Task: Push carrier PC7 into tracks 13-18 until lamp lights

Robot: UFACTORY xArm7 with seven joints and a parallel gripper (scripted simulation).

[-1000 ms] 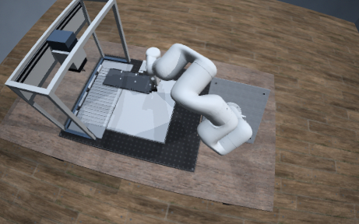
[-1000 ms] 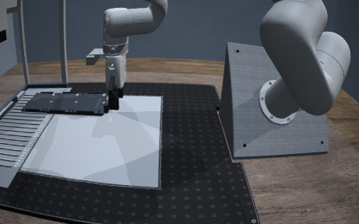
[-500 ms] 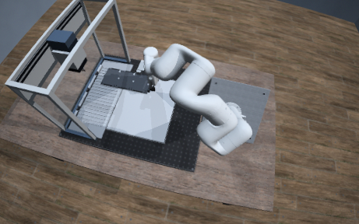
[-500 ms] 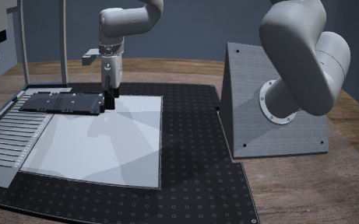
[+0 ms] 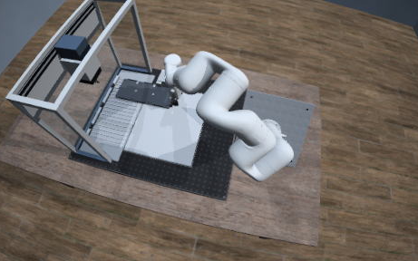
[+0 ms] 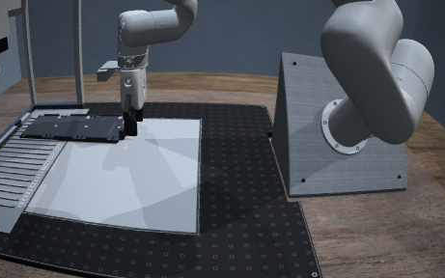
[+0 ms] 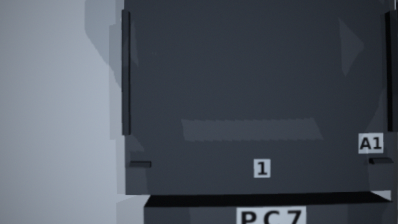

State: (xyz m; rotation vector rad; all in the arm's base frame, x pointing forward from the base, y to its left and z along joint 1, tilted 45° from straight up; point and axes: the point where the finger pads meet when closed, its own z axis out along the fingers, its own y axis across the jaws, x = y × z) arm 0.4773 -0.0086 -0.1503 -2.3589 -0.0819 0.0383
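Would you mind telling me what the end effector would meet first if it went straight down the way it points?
Probably the handle end of the carrier, which sits directly under the open end effector; whether they already touch is unclear.

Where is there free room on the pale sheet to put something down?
The pale sheet looks bare between the rails and the dotted black board, nearer the camera than the carrier. The far edge is crowded: the carrier lies there, the open gripper at its end.
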